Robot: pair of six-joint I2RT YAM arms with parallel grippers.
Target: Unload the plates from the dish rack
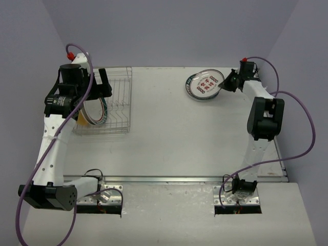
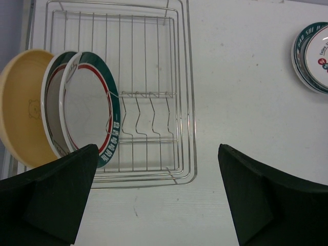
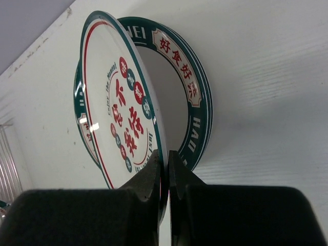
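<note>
The silver wire dish rack point(image 1: 115, 102) point(image 2: 154, 97) stands at the table's left. In its near end stand an orange-tan plate point(image 2: 20, 118) and two white plates with teal rims point(image 2: 87, 102). My left gripper point(image 1: 102, 84) point(image 2: 156, 200) hovers above the rack, open, with nothing between its fingers. At the far right, my right gripper point(image 1: 223, 84) point(image 3: 167, 164) is shut on the rim of a white plate with red centre marks point(image 1: 206, 83) point(image 3: 118, 113). That plate is tilted over a teal-rimmed plate point(image 3: 197, 102) lying flat on the table.
The white table point(image 1: 169, 133) ends in purple walls at the back and sides. The rack's far slots point(image 2: 118, 41) hold nothing. The right arm's purple cable point(image 1: 302, 123) loops beyond the table's right edge.
</note>
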